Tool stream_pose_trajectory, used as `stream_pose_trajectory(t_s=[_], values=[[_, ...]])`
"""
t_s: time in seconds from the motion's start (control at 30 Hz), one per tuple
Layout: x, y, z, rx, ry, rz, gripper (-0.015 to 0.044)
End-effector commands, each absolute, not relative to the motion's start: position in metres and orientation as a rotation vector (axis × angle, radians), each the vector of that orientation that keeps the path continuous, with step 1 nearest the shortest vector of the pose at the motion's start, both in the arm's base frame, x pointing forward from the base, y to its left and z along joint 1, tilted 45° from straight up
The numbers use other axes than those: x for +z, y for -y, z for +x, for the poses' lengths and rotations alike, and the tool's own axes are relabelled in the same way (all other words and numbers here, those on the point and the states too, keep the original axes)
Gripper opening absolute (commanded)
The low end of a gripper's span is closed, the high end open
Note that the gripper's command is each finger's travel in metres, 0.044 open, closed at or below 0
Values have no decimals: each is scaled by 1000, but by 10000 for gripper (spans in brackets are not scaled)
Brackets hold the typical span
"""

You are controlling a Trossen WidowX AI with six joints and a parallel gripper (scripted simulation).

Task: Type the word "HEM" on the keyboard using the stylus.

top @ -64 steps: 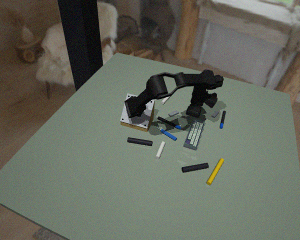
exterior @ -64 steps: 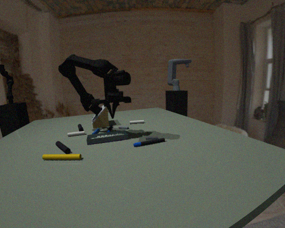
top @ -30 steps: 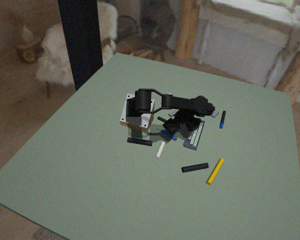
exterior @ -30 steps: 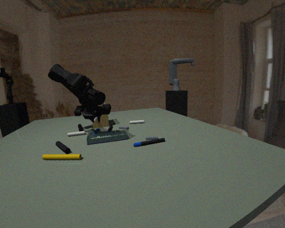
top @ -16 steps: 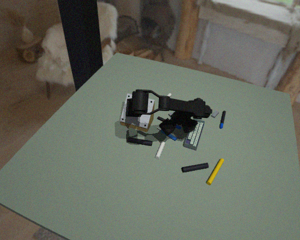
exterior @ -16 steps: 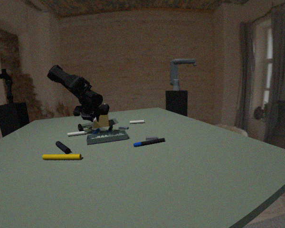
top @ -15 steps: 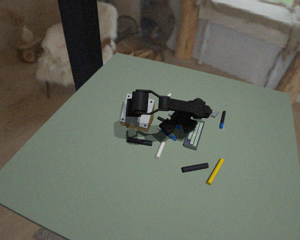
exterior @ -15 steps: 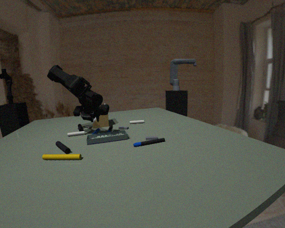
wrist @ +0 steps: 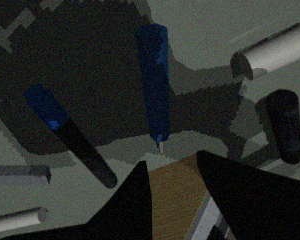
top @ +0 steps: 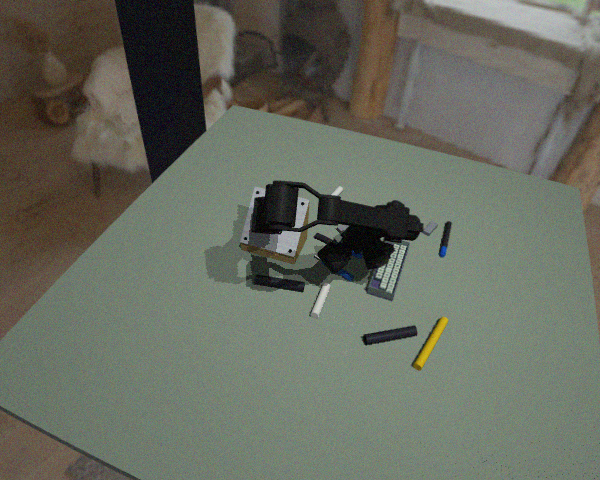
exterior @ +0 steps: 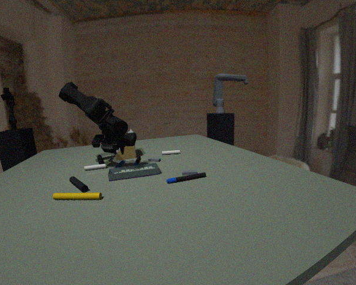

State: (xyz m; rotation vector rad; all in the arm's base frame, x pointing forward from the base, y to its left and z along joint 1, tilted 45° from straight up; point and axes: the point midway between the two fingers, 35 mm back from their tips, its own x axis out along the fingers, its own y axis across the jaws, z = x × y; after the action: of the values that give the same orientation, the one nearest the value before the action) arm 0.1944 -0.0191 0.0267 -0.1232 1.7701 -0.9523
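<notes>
The blue stylus [top: 346,275] [exterior: 120,164] [wrist: 155,80] lies on the desk, its thin metal tip toward my fingers in the wrist view. My gripper [wrist: 171,162] is partly open and empty, with its fingertips just beyond the stylus tip in that view. In the top view the arm hides the fingertips and part of the stylus. The keyboard [top: 393,267] [exterior: 135,175] lies beside the stylus, with its far end partly behind the arm in the top view. It is out of the wrist view.
A blue-capped black marker [wrist: 85,152] lies close beside the stylus. A black cylinder [top: 279,283] [wrist: 285,125] and a white stick [top: 320,300] [wrist: 280,50] lie on its other side. Another marker [top: 446,240], a yellow stick [top: 431,343] and a black one [top: 389,335] lie farther out.
</notes>
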Motion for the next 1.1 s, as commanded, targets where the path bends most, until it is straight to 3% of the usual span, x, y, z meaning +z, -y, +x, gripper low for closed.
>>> stream_pose_trajectory(t_s=[0.0, 1.07], values=[[24, 22, 192, -952, -1778, -135, 150], [9, 35, 193, -953, -1777, -135, 150]])
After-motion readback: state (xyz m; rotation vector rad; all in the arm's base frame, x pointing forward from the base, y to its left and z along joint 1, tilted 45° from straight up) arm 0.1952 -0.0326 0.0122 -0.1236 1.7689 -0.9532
